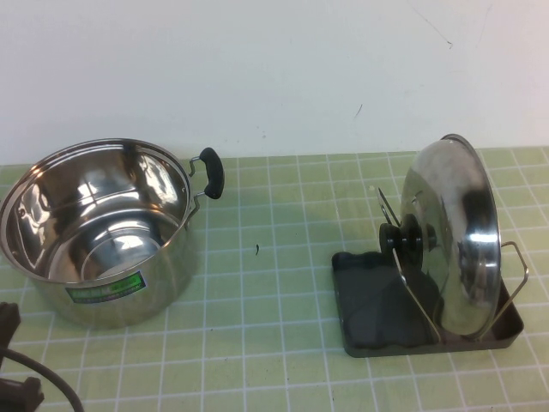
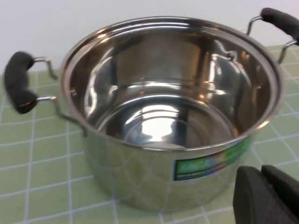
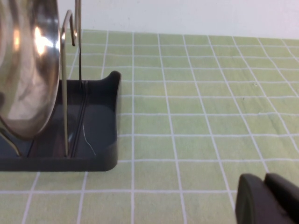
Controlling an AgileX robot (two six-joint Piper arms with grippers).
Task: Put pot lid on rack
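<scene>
**Lid upright in the rack**

The pot lid [image 1: 455, 236] stands on edge between the wire loops of the rack [image 1: 369, 300], knob facing the pot [image 1: 99, 232], which sits well apart. Left gripper [image 2: 266, 196] and right gripper [image 3: 266, 200] show closed fingers, holding nothing, near pot and rack.

Bright, even light; steel glare.

The lid [image 1: 453, 236] hides the rack's [image 1: 360, 287] far wire loop in part; in the right wrist view an edge cuts most of the lid away. The pot's [image 1: 94, 227] left handle is out of the high view. Only a dark corner of the left gripper [image 2: 266, 196] and of the right gripper [image 3: 266, 200] shows, fingertips cropped.
</scene>
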